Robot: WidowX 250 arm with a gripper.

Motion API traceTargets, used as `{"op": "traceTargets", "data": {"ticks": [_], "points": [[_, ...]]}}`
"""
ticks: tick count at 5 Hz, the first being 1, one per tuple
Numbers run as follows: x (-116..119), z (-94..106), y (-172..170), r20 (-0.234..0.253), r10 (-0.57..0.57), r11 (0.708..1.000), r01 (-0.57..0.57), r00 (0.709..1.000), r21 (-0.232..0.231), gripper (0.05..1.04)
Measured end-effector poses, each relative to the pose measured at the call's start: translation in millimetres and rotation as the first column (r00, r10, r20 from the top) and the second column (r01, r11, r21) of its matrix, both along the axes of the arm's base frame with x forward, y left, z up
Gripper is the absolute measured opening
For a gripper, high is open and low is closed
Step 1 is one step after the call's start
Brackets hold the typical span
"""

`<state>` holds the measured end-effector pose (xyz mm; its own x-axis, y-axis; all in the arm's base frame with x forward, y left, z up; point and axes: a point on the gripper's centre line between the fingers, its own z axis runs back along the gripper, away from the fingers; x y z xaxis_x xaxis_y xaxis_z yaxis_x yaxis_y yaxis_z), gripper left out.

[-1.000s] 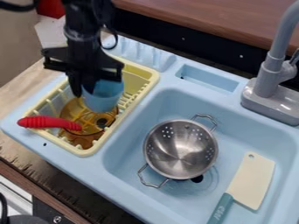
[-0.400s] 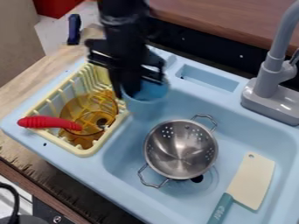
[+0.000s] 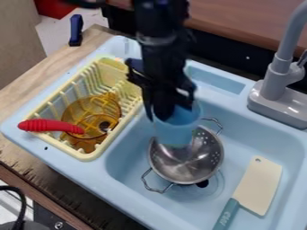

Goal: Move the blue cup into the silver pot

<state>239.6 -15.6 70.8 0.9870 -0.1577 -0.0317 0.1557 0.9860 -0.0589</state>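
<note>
Light-blue plastic cup (image 3: pixel 178 128) over round silver metal pot (image 3: pixel 186 166)

We list, largest first:

- Wooden desk (image 3: pixel 24 155), beneath the sink unit.
- Light-blue plastic sink (image 3: pixel 102 173), its basin holding the silver pot.
- Black robot arm (image 3: pixel 162 49), entering at the top edge; we find its black two-finger gripper (image 3: pixel 157 115) at the cup's rim, the jaws closed on the cup's wall.
- Pale yellow slatted plastic rack (image 3: pixel 109 143), on the sink's left part.
- Grey plastic faucet (image 3: pixel 278 76), at the right.
- Silver pot, perforated, with two looped wire handles; we place it mid-basin.
- Cream-bladed toy cleaver (image 3: pixel 259 182), teal-handled, lying right of the pot.
- Transparent amber cookware (image 3: pixel 90 108), inside the rack.
- Blue cup, overlapping the pot's far rim in our view; we cannot tell whether they touch.
- Ribbed red handle (image 3: pixel 45 126), across the rack's near-left wall.
</note>
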Motion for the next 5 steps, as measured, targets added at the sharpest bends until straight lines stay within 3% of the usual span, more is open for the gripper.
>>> {"op": "traceTargets", "data": {"ticks": [1,3,4,5], "points": [[1,-19.1,-12,-0.008,-0.012,1.0,0.013,1.0,0.012,0.06],[12,-39.5,-19,0.103,-0.003,0.998,-0.003,0.995,0.059,0.082],[13,-43.1,-16,0.102,0.007,0.997,-0.015,0.995,0.075,0.238],[9,-40.8,-12,0.075,0.028,0.997,-0.033,0.997,0.072,0.491]]}}
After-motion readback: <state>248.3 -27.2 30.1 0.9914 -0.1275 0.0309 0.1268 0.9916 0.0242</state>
